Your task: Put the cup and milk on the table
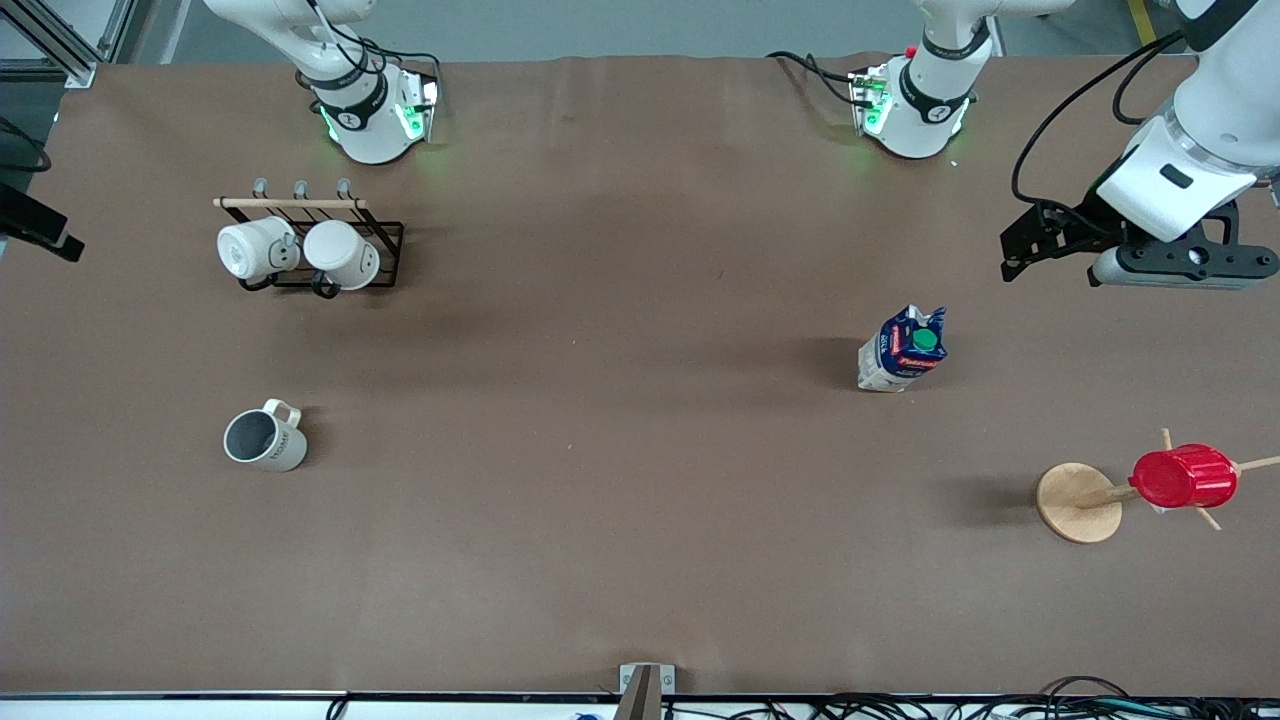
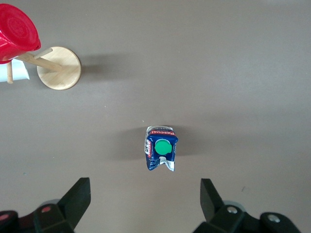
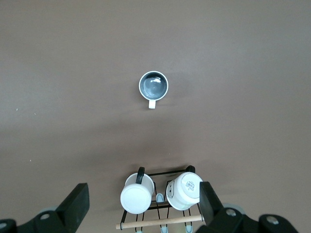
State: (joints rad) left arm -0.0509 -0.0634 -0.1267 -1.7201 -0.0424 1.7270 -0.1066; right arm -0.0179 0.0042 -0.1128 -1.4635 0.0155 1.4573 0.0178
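Front view: milk carton point(image 1: 901, 349) stood upright on the table point(image 1: 620, 500) toward left arm's end, farther from cam than red ribbed cup point(image 1: 1183, 477) on its wooden peg stand point(image 1: 1078, 502). Cream mug point(image 1: 265, 438) sat upright toward right arm's end, nearer cam than wire rack point(image 1: 320, 245) w/ two white mugs point(image 1: 258, 248). Left gripper point(image 2: 145, 201) hung released, jaws wide, over table near carton. Right gripper point(image 3: 143, 204) likewise spread, empty, above rack.
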